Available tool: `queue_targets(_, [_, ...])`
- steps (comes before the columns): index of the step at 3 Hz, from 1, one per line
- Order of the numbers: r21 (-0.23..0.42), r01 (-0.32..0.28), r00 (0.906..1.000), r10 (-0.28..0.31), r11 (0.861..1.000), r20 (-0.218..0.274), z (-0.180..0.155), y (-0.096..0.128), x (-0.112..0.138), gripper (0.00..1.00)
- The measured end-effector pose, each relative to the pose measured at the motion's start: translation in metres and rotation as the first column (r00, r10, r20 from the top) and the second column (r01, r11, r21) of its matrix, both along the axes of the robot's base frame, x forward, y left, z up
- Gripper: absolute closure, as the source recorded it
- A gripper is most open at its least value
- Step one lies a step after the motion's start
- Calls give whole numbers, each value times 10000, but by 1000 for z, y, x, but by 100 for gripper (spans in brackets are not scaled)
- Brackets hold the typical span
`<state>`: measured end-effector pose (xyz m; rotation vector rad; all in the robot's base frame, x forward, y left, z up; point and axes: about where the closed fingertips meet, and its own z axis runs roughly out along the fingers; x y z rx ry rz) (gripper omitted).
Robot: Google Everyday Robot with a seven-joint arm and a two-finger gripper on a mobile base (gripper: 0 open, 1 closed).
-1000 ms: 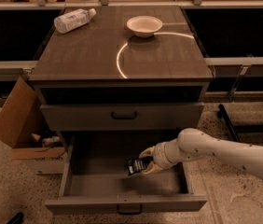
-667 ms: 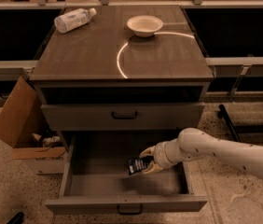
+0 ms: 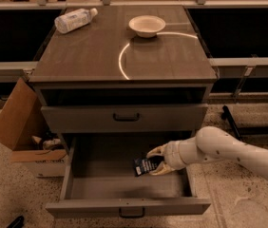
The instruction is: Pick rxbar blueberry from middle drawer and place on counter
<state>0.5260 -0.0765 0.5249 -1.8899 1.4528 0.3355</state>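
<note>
**A:** While the arm (image 3: 229,153) reaches into the open drawer (image 3: 124,186), has anything changed in the last second?

**B:** Yes. The gripper (image 3: 157,162) is still near the right side of the drawer, and the snack bar (image 3: 143,166) has moved with it. The pair has moved up and to the right.

**A:** What does that mean for the job?

**B:** My guess is that the grasp is settling and the lift has begun. The bar remains inside the drawer, low over its grey floor, well below the counter (image 3: 91,56).

**A:** How does the gripper stand?

**B:** Its two pale fingers are drawn in on the bar's right end, one above and one below, and nothing else is between them. It looks like a firm pinch, though I can't see how deep it goes.

**A:** And where is the bar relative to the gripper?

**B:** It sticks out to the left of the fingertips, tilted, with the dark wrapper and its pale print facing the camera. I can't tell whether its free end touches the drawer floor.

**A:** Is anything in the way above?

**B:** The shut drawer (image 3: 124,118) sits one level up. A bottle (image 3: 74,20) and a bowl (image 3: 147,25) stand at the back of the counter.
</note>
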Motion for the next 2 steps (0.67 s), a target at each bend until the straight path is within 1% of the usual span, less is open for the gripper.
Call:
queue_targets(1, [330,-2,9967,-24,9995,808,58,-20,-16,100])
queue_targets(2, [35,361,9834,-361,9993,1776,111,-34,-30,100])
